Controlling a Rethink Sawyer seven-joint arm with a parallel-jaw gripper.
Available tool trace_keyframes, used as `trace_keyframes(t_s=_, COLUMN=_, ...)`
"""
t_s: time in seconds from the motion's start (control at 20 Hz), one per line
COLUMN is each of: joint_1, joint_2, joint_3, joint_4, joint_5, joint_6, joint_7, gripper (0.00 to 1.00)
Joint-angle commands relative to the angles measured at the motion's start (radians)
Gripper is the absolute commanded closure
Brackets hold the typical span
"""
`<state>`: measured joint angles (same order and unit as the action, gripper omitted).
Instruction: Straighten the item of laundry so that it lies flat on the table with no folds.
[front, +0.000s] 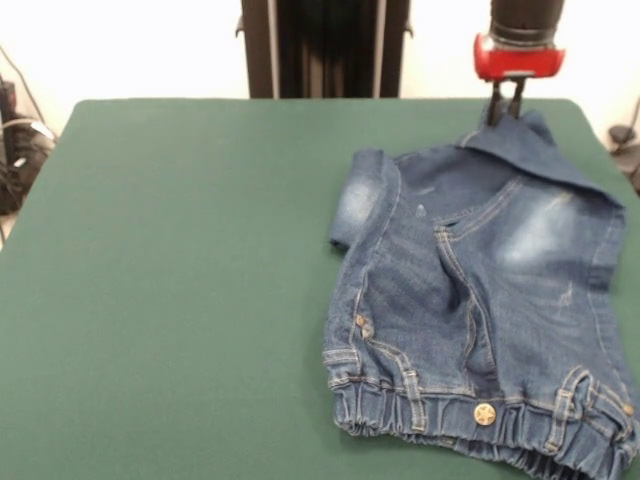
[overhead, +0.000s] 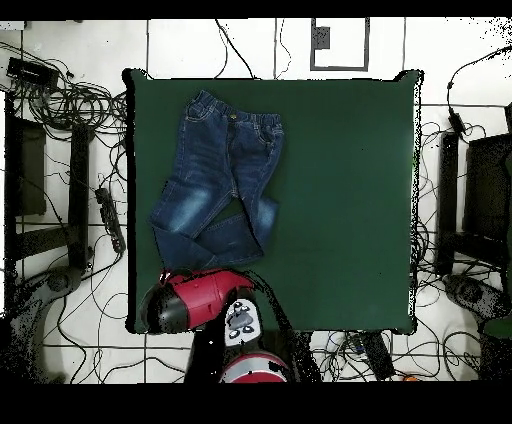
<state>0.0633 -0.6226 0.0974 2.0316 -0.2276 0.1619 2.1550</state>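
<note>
The item of laundry (front: 470, 290), a small pair of blue jeans, lies on the right part of the green table (front: 180, 260). Its gathered waistband with a brass button (front: 485, 413) is at the near edge. The far end of one leg is folded back and rises in a peak to my gripper (front: 506, 112), whose two dark fingers are pinched on that cloth. The other leg's end (front: 362, 195) is curled over. In the overhead view the jeans (overhead: 215, 170) have one leg folded across below the other, and the red arm (overhead: 195, 300) hides the gripper.
Bare green table (overhead: 340, 200) stretches wide beside the jeans. The waistband lies close to the table's edge (front: 560, 470). Cables (overhead: 70, 100) and dark racks (overhead: 480, 190) lie on the floor around the table.
</note>
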Motion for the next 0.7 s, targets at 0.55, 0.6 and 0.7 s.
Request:
trace_keyframes(t_s=0.55, joint_1=-0.078, joint_2=0.025, joint_3=0.129, joint_4=0.056, joint_5=0.031, joint_6=-0.037, joint_7=0.121, gripper=1.00)
trace_keyframes(t_s=0.6, joint_1=-0.090, joint_2=0.008, joint_3=0.139, joint_4=0.069, joint_5=0.032, joint_6=-0.021, joint_7=0.114, gripper=1.00)
trace_keyframes(t_s=0.7, joint_1=-0.123, joint_2=-0.027, joint_3=0.161, joint_4=0.092, joint_5=0.026, joint_6=0.017, joint_7=0.089, gripper=1.00)
